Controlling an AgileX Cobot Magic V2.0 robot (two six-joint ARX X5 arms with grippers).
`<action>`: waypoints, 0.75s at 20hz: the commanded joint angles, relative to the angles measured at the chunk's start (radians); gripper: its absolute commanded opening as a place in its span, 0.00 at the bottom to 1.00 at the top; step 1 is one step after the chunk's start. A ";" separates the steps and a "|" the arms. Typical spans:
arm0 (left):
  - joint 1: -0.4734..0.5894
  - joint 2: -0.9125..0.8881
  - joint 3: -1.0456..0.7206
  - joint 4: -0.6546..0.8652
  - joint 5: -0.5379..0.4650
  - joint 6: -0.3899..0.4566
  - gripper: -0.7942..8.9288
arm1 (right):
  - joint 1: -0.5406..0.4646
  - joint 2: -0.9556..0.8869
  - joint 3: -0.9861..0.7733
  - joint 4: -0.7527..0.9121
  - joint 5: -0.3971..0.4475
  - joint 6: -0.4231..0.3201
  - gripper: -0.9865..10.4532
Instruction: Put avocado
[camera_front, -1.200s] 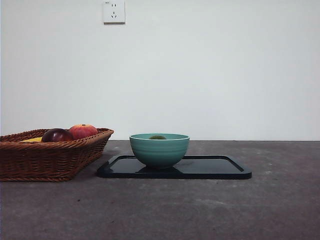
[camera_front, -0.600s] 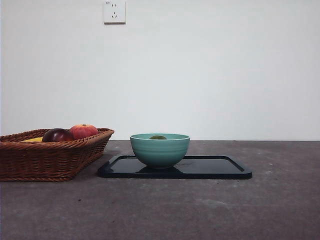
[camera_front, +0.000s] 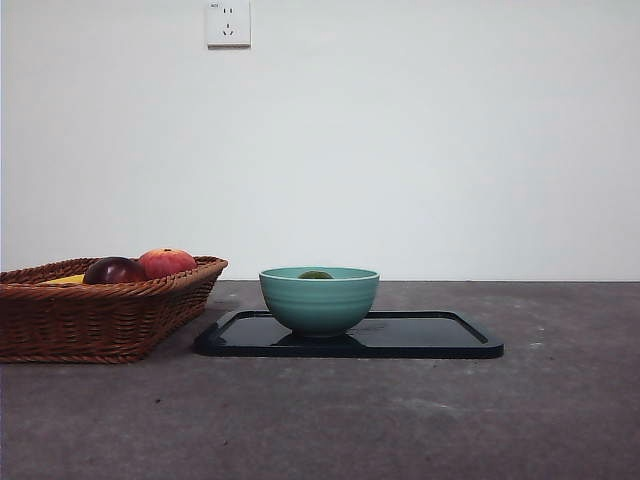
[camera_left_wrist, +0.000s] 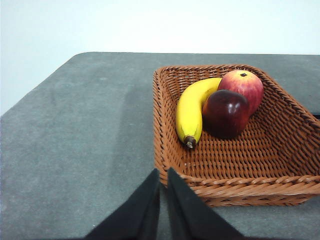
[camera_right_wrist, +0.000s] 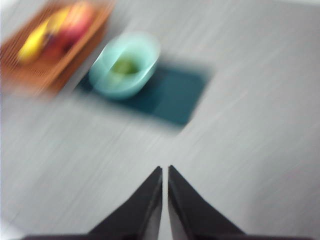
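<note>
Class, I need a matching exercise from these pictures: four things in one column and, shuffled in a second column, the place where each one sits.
Things:
1. dark green avocado
2. teal ceramic bowl
3. yellow banana
4. flat black tray

Places:
A. directly on the grey table
B. inside the bowl
C. in the brown wicker basket, beside the maroon fruit
D. standing on the tray's left part

Pairs: 1-B, 2-D, 3-C, 4-A
</note>
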 joint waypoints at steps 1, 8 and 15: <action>0.001 -0.002 -0.022 -0.006 0.003 0.015 0.11 | -0.125 -0.056 -0.085 0.186 0.024 -0.165 0.10; 0.001 -0.002 -0.022 -0.006 0.003 0.015 0.10 | -0.502 -0.283 -0.618 0.777 -0.102 -0.215 0.10; 0.001 -0.002 -0.022 -0.006 0.003 0.015 0.11 | -0.631 -0.385 -0.819 0.858 -0.117 -0.215 0.10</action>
